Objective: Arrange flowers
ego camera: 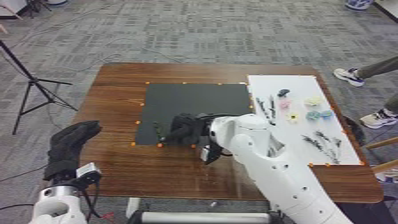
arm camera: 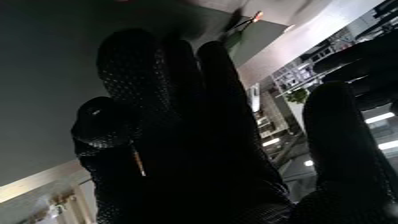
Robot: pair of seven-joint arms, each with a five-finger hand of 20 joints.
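The right hand (ego camera: 187, 126) is over the lower part of the black mat (ego camera: 191, 100), near the middle of the frame, with a green sprig (ego camera: 158, 131) just beside it on its left; whether that hand is closed on the sprig or merely next to it, I cannot tell. The left hand (ego camera: 71, 140) is nearly closed at the left edge of the frame, holding nothing. The step in hand is probably placing or adjusting this sprig. If the grip is loose or absent, the thin stem could slip, roll or turn out of line as the right hand moves away; if the glove presses down too hard, it could bend the stem or drag it across the mat. A sweep of the right arm (ego camera: 275, 170) towards the white board (ego camera: 311, 155) could also knock the light flowers there or tangle the leafy pieces, since several lie close together. As for counts, there is one green sprig by the right hand, and on the board, in the right part of the frame, I make out two blue blooms (ego camera: 319, 115), one pink flower (ego camera: 285, 104), one cream flower (ego camera: 313, 101), one small yellow flower (ego camera: 293, 117) and one dark bloom (ego camera: 282, 93). Two dark slender stems (ego camera: 272, 107) lie at the board's left side, and lower down is a group of leafy sprigs (ego camera: 324, 142), seemingly three, though they overlap too much to be certain.
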